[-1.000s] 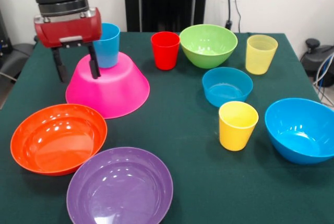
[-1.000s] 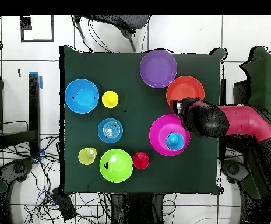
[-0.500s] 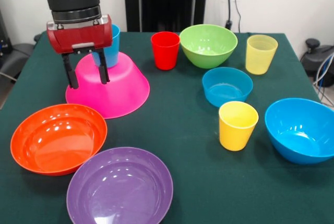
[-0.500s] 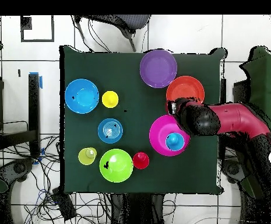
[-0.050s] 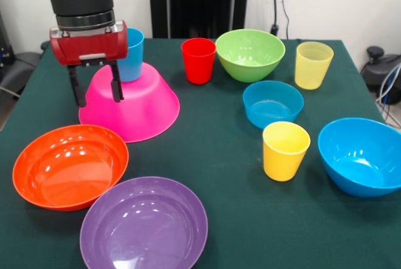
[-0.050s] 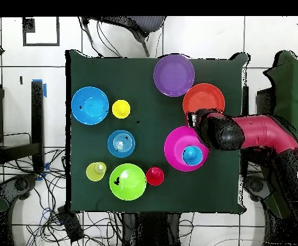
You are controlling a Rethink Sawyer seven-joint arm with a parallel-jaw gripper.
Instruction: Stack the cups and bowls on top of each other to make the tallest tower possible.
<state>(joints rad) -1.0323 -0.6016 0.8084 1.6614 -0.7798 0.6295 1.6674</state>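
While its two black fingers [image 5: 115,84] hang spread and empty, the gripper [image 5: 96,88] hovers over the upturned pink bowl [image 5: 135,106], just beside the blue cup [image 5: 130,56] standing upright on top; the orange bowl [image 5: 69,165] sits nearby.

Bare green tablecloth [image 5: 219,150] runs open down the table's middle. The glossy orange plastic bowl [image 5: 70,166] and purple plastic bowl [image 5: 144,225] crowd the upturned pink plastic bowl [image 5: 141,103].
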